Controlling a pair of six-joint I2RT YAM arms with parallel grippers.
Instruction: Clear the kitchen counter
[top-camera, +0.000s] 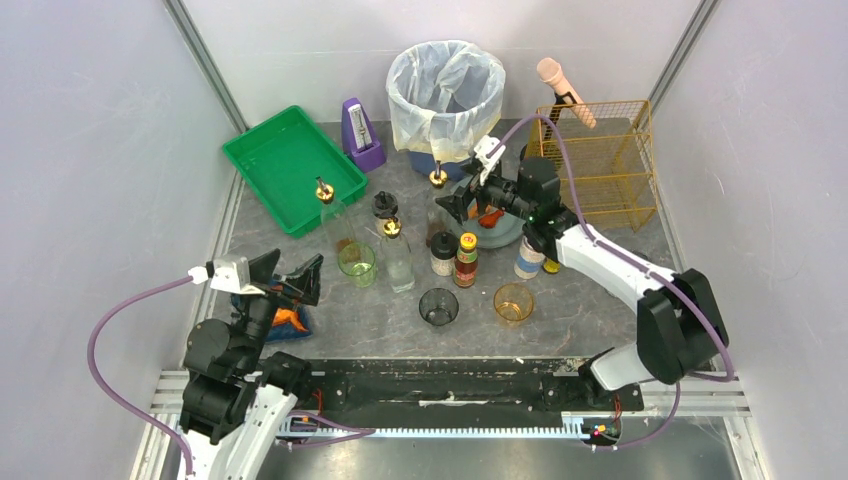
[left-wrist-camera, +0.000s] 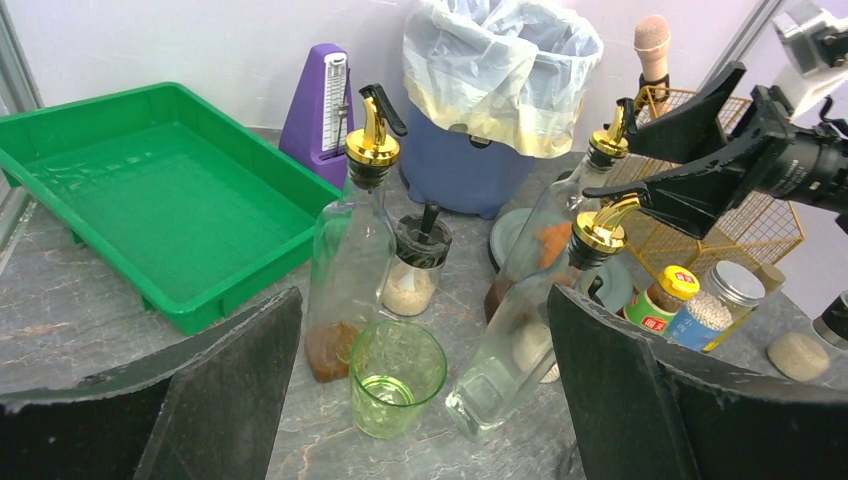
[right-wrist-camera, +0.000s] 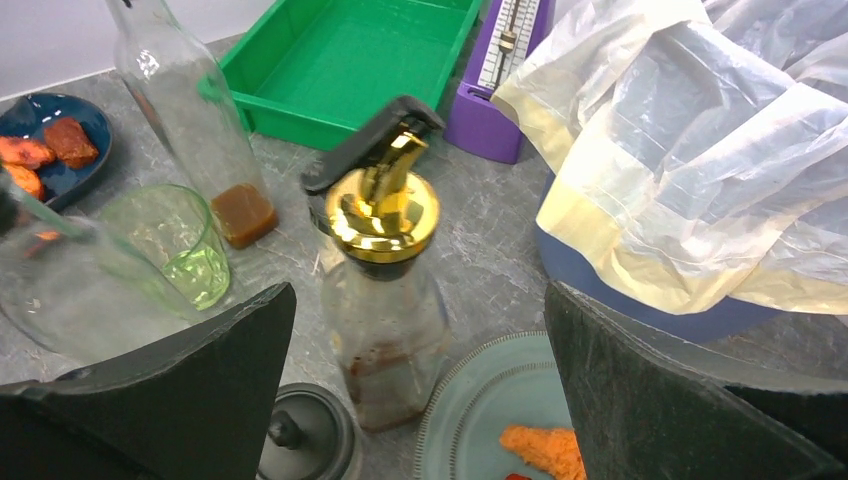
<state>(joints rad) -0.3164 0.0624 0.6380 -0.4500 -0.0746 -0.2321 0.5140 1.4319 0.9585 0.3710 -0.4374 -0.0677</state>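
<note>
The crowded counter (top-camera: 600, 315) was spread across mid-frame, the right gripper (top-camera: 465, 200) above centre and left gripper (top-camera: 290, 278) at lower left were held spread and empty, and the gold-spouted bottle (right-wrist-camera: 385, 300) could be toppled towards the green glass (right-wrist-camera: 170, 245) if clipped off-centre.

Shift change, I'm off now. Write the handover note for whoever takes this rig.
Left gripper: open, empty, above the blue plate at the left of the kitchen counter.
Right gripper: open, empty, facing the gold-spout bottle beside the bin.
Done: nothing visible; the green tray holds nothing.
Left: bottles, glasses, jars and plates all stand on the counter.
</note>
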